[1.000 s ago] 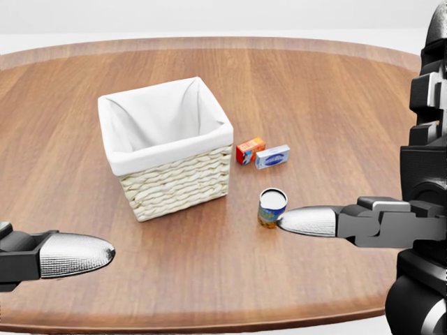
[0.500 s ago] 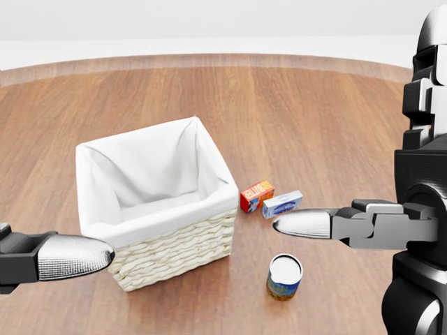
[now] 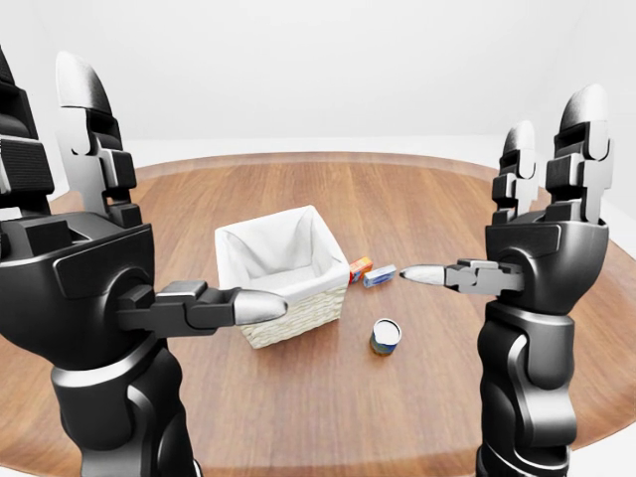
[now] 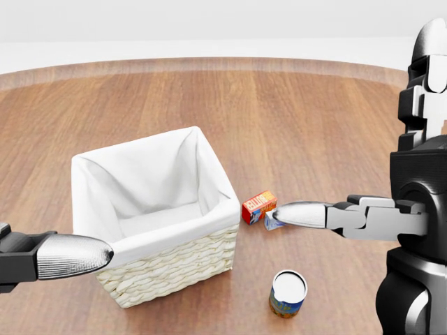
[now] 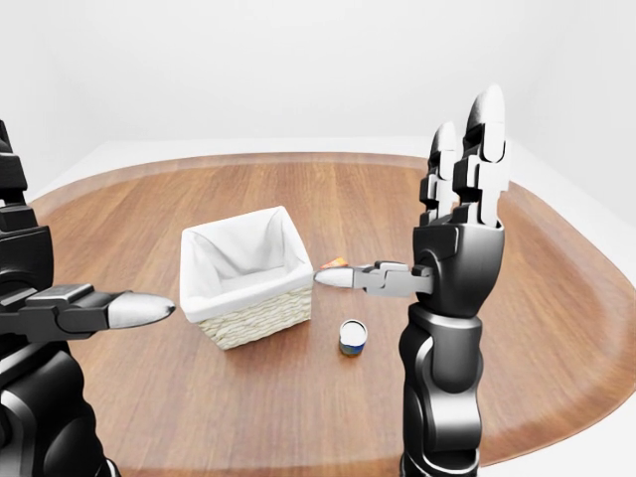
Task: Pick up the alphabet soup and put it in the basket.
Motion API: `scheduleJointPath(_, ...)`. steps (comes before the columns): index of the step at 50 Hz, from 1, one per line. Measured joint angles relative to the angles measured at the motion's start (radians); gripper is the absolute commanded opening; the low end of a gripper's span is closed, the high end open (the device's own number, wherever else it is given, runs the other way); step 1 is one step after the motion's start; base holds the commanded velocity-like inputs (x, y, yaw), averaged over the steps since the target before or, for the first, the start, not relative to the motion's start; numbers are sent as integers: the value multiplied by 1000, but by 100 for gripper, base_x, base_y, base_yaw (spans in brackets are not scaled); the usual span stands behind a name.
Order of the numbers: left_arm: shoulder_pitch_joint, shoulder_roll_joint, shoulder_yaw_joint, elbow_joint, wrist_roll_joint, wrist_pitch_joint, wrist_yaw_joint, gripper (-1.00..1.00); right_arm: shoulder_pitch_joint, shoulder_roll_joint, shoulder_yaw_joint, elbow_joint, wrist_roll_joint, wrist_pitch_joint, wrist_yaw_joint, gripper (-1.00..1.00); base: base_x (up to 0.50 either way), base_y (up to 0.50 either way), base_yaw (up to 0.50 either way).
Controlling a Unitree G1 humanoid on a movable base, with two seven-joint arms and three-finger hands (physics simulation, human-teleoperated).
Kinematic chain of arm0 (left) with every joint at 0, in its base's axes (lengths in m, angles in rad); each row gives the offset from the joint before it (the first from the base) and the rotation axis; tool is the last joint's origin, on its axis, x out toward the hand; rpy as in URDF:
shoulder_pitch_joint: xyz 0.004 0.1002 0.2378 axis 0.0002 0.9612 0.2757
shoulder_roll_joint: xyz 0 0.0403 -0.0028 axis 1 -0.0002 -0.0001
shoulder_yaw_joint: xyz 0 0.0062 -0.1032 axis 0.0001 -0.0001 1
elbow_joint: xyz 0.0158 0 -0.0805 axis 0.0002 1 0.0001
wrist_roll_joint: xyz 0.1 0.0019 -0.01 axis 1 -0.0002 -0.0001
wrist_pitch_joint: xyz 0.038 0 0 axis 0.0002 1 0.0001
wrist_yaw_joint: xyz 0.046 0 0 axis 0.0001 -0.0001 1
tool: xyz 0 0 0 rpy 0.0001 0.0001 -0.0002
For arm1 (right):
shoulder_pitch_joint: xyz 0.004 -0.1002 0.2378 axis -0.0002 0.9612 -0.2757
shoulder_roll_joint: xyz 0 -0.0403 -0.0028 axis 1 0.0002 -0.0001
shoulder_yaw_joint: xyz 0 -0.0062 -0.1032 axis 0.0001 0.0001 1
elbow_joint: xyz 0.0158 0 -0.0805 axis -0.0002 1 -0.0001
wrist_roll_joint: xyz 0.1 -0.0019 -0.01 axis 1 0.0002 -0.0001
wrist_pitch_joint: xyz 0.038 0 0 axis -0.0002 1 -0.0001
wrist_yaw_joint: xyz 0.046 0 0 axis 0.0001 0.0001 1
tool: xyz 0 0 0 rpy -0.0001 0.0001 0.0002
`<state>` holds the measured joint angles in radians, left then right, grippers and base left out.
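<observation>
- The left hand (image 3: 109, 258) stands raised at the left-eye view's left, fingers spread upward and thumb (image 3: 224, 308) pointing sideways, holding nothing.
- The wicker basket (image 4: 167, 269) with its white cloth lining sits left of centre in the head view, with nothing showing inside.
- Just right of the basket lie a small orange box (image 4: 258, 206) and a blue-and-white box (image 4: 269, 222), the latter partly hidden by the right thumb tip (image 4: 300, 214).
- The alphabet soup (image 4: 288, 294) stands upright on the table, below the two boxes and right of the basket's lower corner, touching nothing.
- The right hand (image 5: 459, 238) is raised at the right, fingers straight up and apart, gripping nothing, above and apart from the can.
- Bare wood surrounds the can on all sides.
- The round wooden table (image 3: 397, 189) fills a plain white room.
</observation>
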<state>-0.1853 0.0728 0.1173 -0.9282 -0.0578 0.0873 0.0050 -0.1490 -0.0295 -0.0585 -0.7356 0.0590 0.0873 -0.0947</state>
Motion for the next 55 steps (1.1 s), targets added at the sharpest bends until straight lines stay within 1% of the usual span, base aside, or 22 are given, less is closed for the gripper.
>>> scheduleJointPath(3, -1, 1, 5, -2, -5, 0, 3, 100, -8, -7, -10, 12, -5, 0, -2, 100, 0, 0, 0)
scheduleJointPath(6, 2, 3, 6, -5, -5, 0, 6, 100, -33, -81, 35, 69, -139, 0, 67, 100, 0, 0, 0)
scheduleJointPath(9, 6, 4, 6, -4, -2, 0, 6, 100, -54, -103, 53, 116, -273, 0, 157, 100, 0, 0, 0)
scheduleJointPath(13, 11, 5, 3, -3, 5, 0, 3, 100, -74, -103, 61, 164, -424, 0, 260, 100, 0, 0, 0)
scheduleJointPath(17, 14, 4, 1, -2, 12, 0, -1, 100, -81, -97, 64, 203, -544, 0, 334, 100, 0, 0, 0)
scheduleJointPath(22, 16, 3, 1, -3, 18, 0, -5, 100, -85, -93, 58, 251, -659, 0, 396, 100, 0, 0, 0)
scheduleJointPath(28, 18, 1, -1, -4, 23, 0, -8, 100, -93, -88, 50, 288, -759, 0, 455, 100, 0, 0, 0)
scheduleJointPath(32, 20, 0, -3, -4, 26, 0, -10, 100, -90, -85, 51, 307, -809, 0, 476, 100, 0, 0, 0)
scheduleJointPath(39, 23, -2, -5, -4, 30, 0, -14, 100, -79, -91, 49, 357, -902, 0, 482, 100, 0, 0, 0)
scheduleJointPath(55, 23, -3, -2, -3, 28, 0, -16, 100, -25, -90, 52, 445, -1065, -1, 459, 100, 0, 0, 0)
